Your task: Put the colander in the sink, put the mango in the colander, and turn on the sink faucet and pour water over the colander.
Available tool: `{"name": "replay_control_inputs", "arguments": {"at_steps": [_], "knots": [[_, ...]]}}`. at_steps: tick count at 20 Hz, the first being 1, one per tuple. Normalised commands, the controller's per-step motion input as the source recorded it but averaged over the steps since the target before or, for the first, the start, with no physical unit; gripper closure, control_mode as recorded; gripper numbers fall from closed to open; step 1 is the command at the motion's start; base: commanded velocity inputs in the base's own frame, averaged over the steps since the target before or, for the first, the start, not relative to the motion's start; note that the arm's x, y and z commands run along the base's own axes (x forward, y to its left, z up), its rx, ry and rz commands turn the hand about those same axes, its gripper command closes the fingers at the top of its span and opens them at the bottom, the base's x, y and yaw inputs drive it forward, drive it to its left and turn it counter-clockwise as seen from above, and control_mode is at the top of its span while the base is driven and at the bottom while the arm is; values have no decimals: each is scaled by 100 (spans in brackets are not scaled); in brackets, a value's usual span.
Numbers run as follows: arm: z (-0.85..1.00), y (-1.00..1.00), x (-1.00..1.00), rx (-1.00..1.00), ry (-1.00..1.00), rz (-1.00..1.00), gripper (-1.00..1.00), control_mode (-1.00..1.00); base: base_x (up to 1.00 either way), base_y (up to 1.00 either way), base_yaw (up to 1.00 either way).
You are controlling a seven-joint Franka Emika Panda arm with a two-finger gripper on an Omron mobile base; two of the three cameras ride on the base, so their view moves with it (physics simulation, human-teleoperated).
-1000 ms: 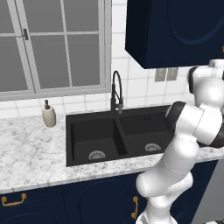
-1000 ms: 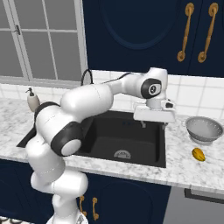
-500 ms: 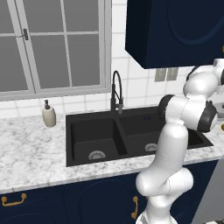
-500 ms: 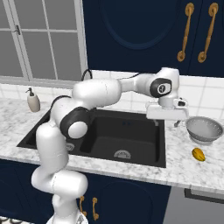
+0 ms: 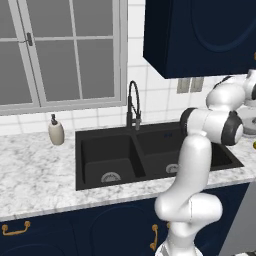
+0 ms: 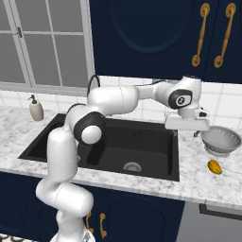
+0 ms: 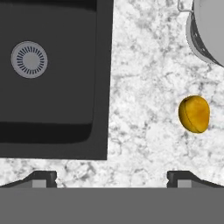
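**Colander not yet fetched: arm reaching right across the counter**

Gripper (image 6: 197, 133) jaws spread wide, holding nothing. Hand hangs above the marble counter (image 7: 144, 78) just past the right rim of the sink (image 6: 108, 146), pointing down. In the hand view, both dark fingertips (image 7: 43, 178) sit well apart at the bottom, bare marble between them.

Colander (image 6: 221, 140) stands upright on the counter, just to the right of the hand, not touched. Hand view catches its rim and one small side handle in the upper right corner (image 7: 205, 30). Mango (image 6: 214, 167) lies on the marble nearer the counter's front edge, close to the colander but apart from it; hand view has it between colander and fingertips (image 7: 194, 113).

Sink basins both bare, silver drain (image 7: 29, 59) visible in the nearer one. Sink faucet (image 5: 133, 105) at the back, no stream from it.

Judgement: first step in hand, the approach to the colander; nothing of the task done so far. Next move calls for shifting further right until the open jaws straddle the colander's rim, then descending. Thin curved wall, so a rim pinch looks likeliest; mango must stay clear of the sweep.
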Motion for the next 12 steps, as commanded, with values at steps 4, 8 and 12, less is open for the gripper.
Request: {"name": "replay_control_inputs", "arguments": {"at_steps": [4,8,12], "knots": [[-43,0,8,-2,-4,2,-100,-100,0,0,0],[-36,0,0,-4,-9,0,-100,-100,0,0,0],[-15,-2,0,-6,-13,0,-100,-100,0,0,0]]}}
